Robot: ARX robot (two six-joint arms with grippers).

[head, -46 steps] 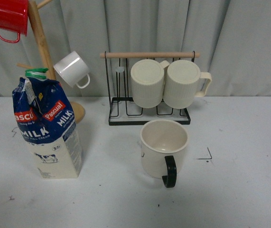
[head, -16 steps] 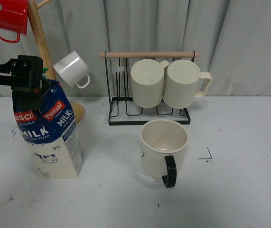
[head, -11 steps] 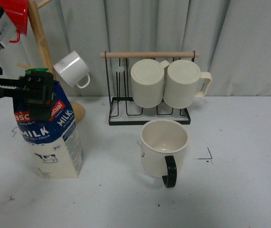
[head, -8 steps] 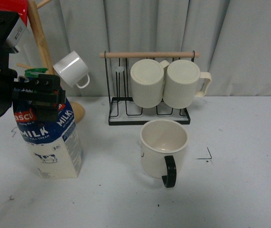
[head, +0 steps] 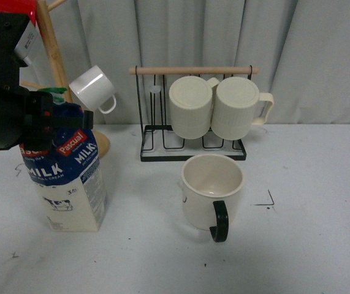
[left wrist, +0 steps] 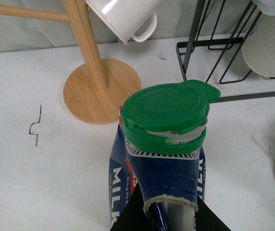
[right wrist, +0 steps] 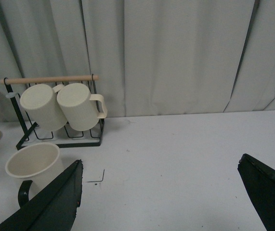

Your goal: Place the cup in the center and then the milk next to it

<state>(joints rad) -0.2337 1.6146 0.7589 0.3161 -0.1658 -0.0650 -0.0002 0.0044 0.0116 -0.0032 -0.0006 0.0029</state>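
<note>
The milk carton [head: 70, 184], dark blue top with red "Pascual" labels and cream base, stands on the white table at the left. My left gripper [head: 46, 119] is shut on its folded top, just below the green cap [left wrist: 166, 108]. The cup [head: 210, 191], wide and cream with a black handle turned towards the front, stands upright near the table's middle; it also shows in the right wrist view [right wrist: 33, 161]. My right gripper [right wrist: 161, 192] is open and empty above bare table, right of the cup; it is out of the front view.
A wooden mug tree [head: 52, 55] behind the milk holds a red mug [head: 6, 7] and a small white cup [head: 93, 89]. A black wire rack [head: 193, 144] behind the cup holds two ribbed cream mugs [head: 214, 107]. A grey curtain hangs behind the table.
My left arm came in from the left and came down over the milk's top, then shut on it. The carton has shifted slightly. The cup has not moved.
</note>
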